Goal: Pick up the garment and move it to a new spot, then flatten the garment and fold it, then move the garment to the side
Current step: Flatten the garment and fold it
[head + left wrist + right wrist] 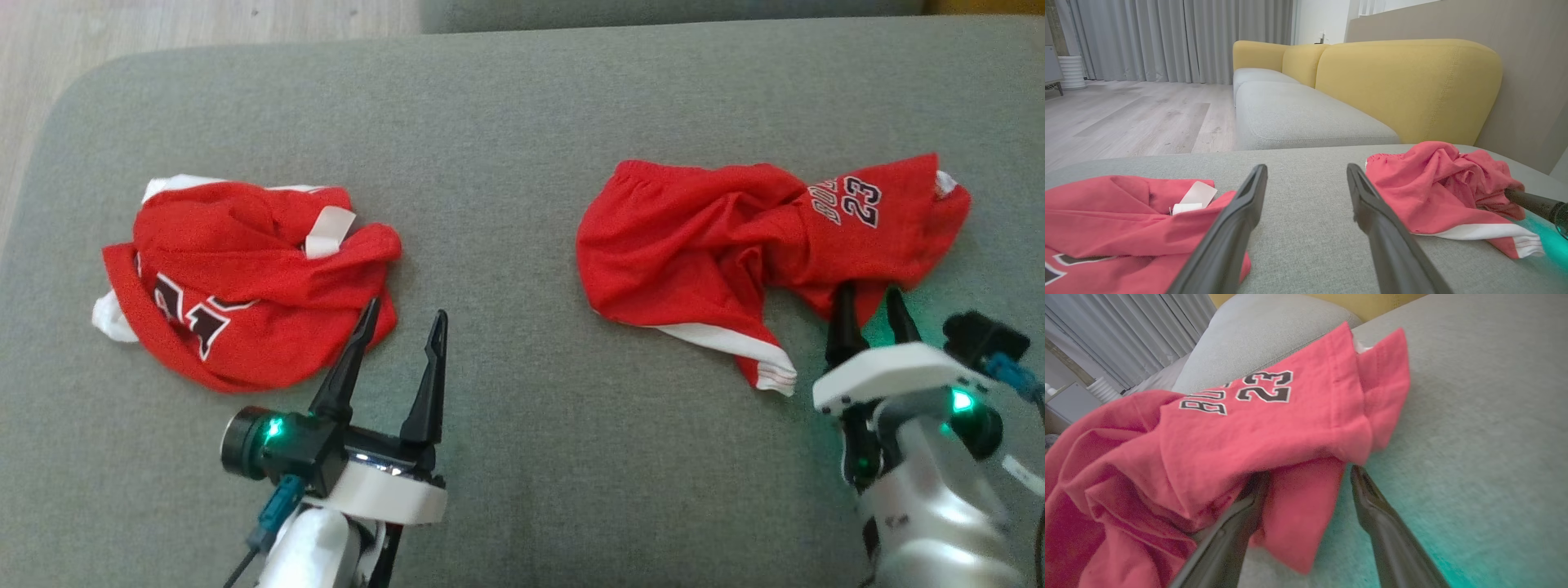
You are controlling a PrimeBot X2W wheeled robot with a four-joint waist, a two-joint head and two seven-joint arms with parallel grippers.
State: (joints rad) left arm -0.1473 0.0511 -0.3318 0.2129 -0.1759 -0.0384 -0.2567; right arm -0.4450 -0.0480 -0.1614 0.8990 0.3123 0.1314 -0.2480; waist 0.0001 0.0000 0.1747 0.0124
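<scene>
Garment point(694, 245): crumpled soft red shorts, white-trimmed hem, "23" print, on right of grey woven sofa cushion point(506, 122). Right gripper point(869, 290) released, fingers astride its near fold. Left gripper point(407, 307) released, just beside bunched red jersey point(237, 278), white label showing.

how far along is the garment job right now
Done: nothing yet; the red shorts and the red jersey both lie crumpled on the grey cushion. In hand: the right tool, open, has a fold of the shorts' near edge between its fingers, not yet gripped; the left tool is open by the jersey's edge. Left: pick up, move, flatten, fold, set aside.
</scene>
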